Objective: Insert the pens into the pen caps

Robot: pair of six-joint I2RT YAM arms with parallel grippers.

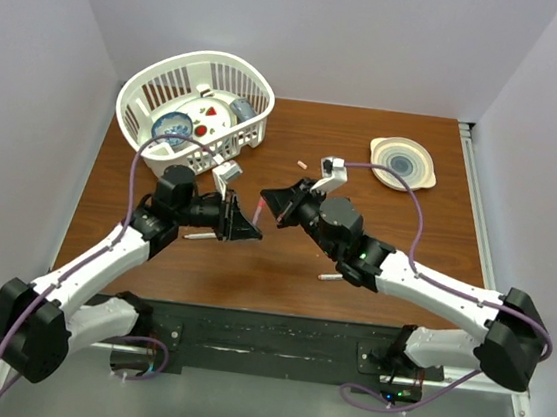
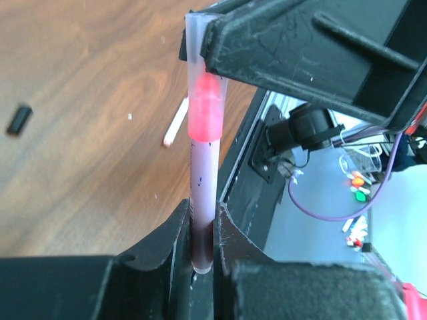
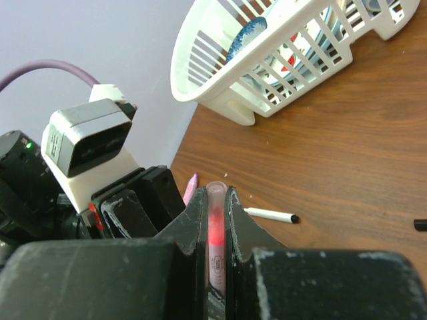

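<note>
A lilac pen [image 2: 203, 180] stands between my two grippers above the table. My left gripper [image 2: 202, 217] is shut on its rear end. The pen's pink tip sits inside a pale translucent pen cap [image 2: 202, 100], and my right gripper [image 3: 215, 193] is shut on that cap [image 3: 215, 223]. From above, the left gripper [image 1: 249, 227] and the right gripper [image 1: 271, 203] face each other nose to nose at mid-table. A white pen [image 3: 270, 215], a pink pen [image 3: 191, 188] and a black cap [image 2: 19, 120] lie loose on the wood. Another white pen [image 2: 175, 122] lies nearer the front edge.
A white basket [image 1: 195, 98] holding dishes stands at the back left. At the back right is a small plate [image 1: 402, 162]. A tiny pink cap [image 1: 302, 164] lies behind the grippers. White walls close in both sides, and the black base rail [image 1: 263, 343] runs along the front.
</note>
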